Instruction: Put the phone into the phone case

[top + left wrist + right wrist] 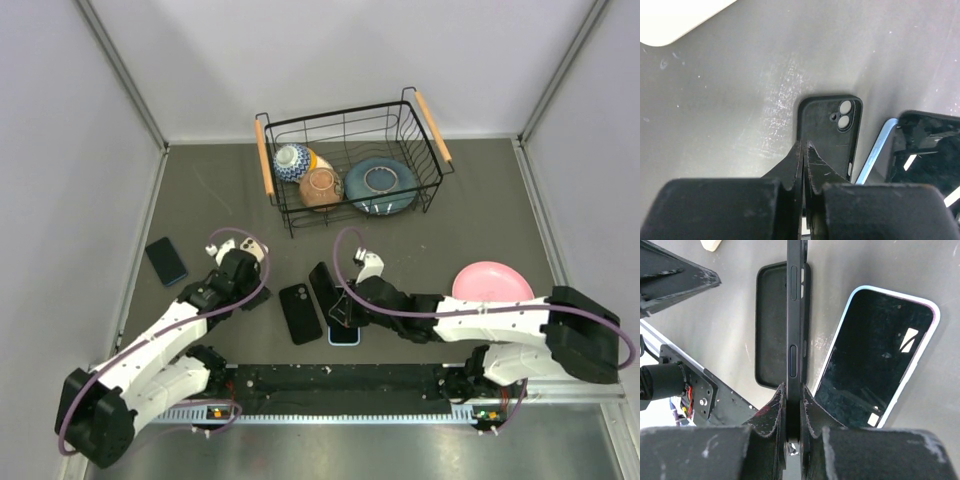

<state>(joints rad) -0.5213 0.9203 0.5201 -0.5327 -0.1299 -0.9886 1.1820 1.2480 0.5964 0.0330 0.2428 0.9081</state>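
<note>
The phone case (827,132) is matt black and rubbery-looking. The phone (796,315) shows a glossy black edge. The counter (730,100) is matt grey, finely scratched. The basket (335,110) is black wire with wooden handles.

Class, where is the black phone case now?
Top view: the black phone case lies flat, left of centre, just left of the phone held by the right gripper.

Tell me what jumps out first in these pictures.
The right gripper pinches a black phone on its edge, held upright near the middle of the table. It is right beside the empty black case, which lies flat. A second phone in a light blue case lies screen up on the other side. A wire basket holding bowls stands at the back.
</note>
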